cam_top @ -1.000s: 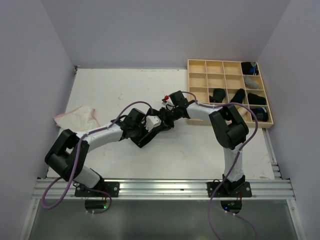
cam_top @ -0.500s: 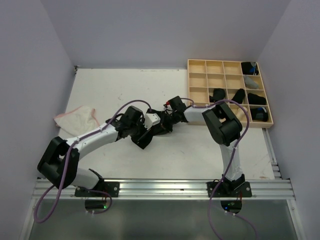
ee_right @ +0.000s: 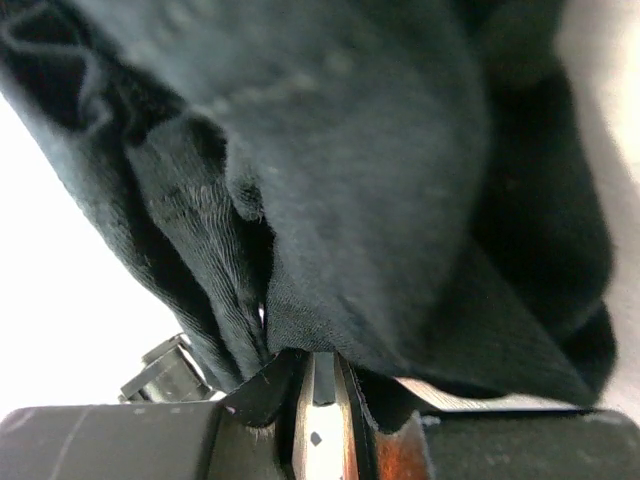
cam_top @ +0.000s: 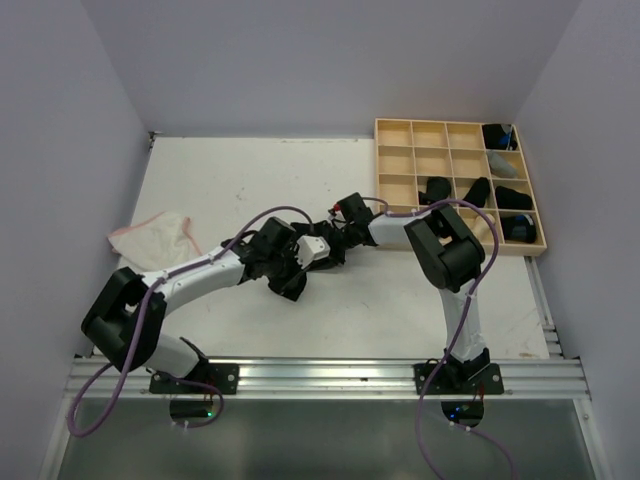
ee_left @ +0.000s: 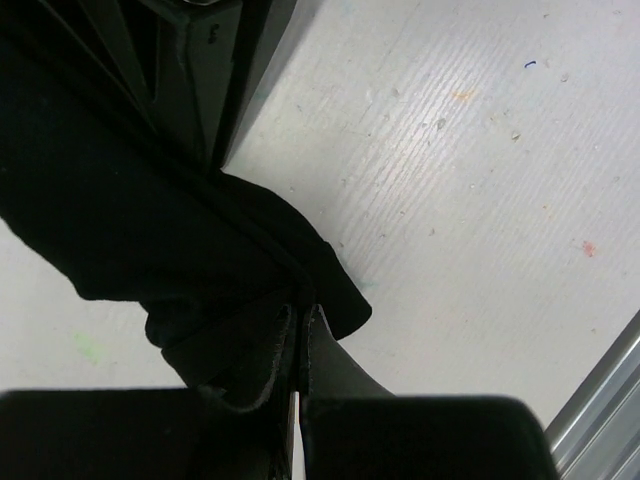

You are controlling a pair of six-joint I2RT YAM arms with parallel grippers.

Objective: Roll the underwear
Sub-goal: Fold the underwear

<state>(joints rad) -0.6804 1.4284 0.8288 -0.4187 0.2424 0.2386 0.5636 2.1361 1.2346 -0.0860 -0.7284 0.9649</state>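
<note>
Left claw (ee_left: 300, 318) clamped shut on black underwear (ee_left: 170, 230), mid-frame on desk (ee_left: 480, 170); right claw (ee_right: 318, 372) pinched same cloth. Left claw had slid rightward toward partner, bunching fabric: roll forming, not finished.

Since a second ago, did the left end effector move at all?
Yes. The left end effector slid a little to the right, closer to the wooden tray, with black underwear pinched in it.
</note>
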